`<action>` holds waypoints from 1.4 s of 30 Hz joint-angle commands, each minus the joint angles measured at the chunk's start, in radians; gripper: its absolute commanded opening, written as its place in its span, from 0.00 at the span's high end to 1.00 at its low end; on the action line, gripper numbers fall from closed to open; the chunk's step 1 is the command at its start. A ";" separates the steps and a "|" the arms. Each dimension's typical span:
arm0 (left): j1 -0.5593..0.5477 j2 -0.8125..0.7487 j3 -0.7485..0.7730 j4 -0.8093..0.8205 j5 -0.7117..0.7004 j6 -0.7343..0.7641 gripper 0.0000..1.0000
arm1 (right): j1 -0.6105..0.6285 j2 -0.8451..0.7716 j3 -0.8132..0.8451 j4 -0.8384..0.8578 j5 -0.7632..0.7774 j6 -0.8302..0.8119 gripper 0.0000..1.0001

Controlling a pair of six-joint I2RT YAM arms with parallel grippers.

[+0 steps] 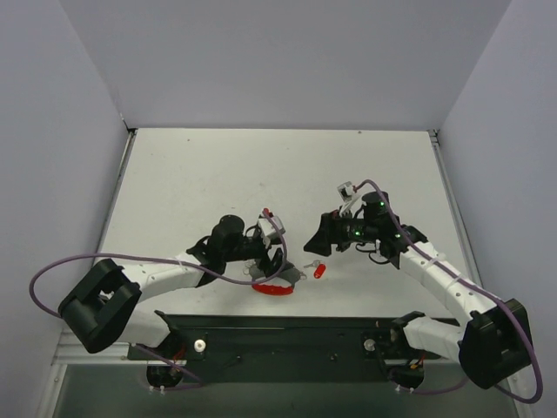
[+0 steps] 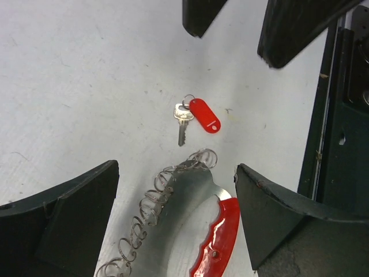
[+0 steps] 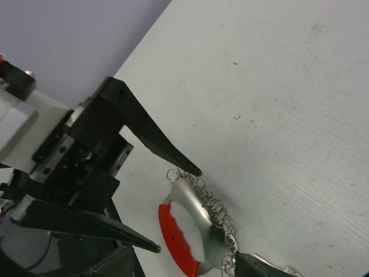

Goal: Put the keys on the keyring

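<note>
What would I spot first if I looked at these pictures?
The red bits jump out: the keyring, a shiny hoop with one red arc, lies below the open fingers of the left gripper. Just past it on the white table lies the small red-tagged key, with the right gripper open close by.

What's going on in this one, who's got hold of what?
Neither arm holds anything. The left gripper is open, its fingers above the keyring, which lies flat on the table. The key with its red tag lies loose on the table just past the ring, not attached. The right gripper is open close by the key.
</note>
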 commanded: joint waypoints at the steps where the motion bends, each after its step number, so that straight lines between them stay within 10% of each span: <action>1: 0.006 -0.040 0.041 -0.100 -0.062 -0.010 0.09 | 0.081 0.036 0.017 -0.099 0.115 -0.080 0.33; 18: 0.142 -0.074 0.028 -0.166 -0.084 -0.247 0.09 | 0.276 0.300 0.095 -0.168 0.366 -0.116 0.60; 37: 0.190 -0.051 0.013 -0.146 0.005 -0.297 0.09 | 0.404 0.475 0.172 -0.203 0.580 -0.146 0.65; 42: 0.190 -0.053 0.011 -0.146 0.005 -0.298 0.09 | 0.405 0.486 0.181 -0.211 0.598 -0.140 0.82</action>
